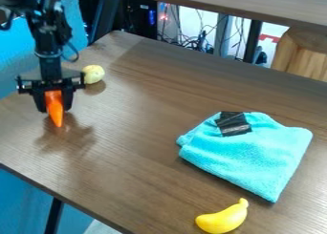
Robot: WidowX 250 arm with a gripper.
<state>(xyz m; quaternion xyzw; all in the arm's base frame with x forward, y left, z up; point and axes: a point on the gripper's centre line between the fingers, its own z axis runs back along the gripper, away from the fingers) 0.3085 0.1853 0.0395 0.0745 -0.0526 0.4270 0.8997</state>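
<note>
Along the left edge of the bench [144,132], inward of its far left corner: one round, pale yellow item [94,74], close beside the gripper [56,105] on the side toward the far edge, the nearest neighbour and the nearest obstacle. Toward the right side of the bench: one turquoise cloth [252,149], folded into a rough, flat pad, with a black patch [234,123] at the fold facing the far edge. Nearer the front edge than the cloth: one yellow toy banana [223,218], curved, its stem end angled toward the cloth, the two apart. Beyond the far edge: loose cables [191,37] and a block of light wood [300,54].

Edges and room: the left edge runs behind the gripper, from the far left corner toward the viewer; the front edge slants down below it. A broad stretch of brown wood grain lies between gripper and cloth.

Principal item: one orange toy carrot [57,114] (glossy, to judge by the highlight), smooth and tapering, held nearly upright, narrow end down, over the left part of the bench. The gripper pinches its upper part between two black fingers. Whether the tip touches the wood cannot be told; a dark reflection spreads below.
</note>
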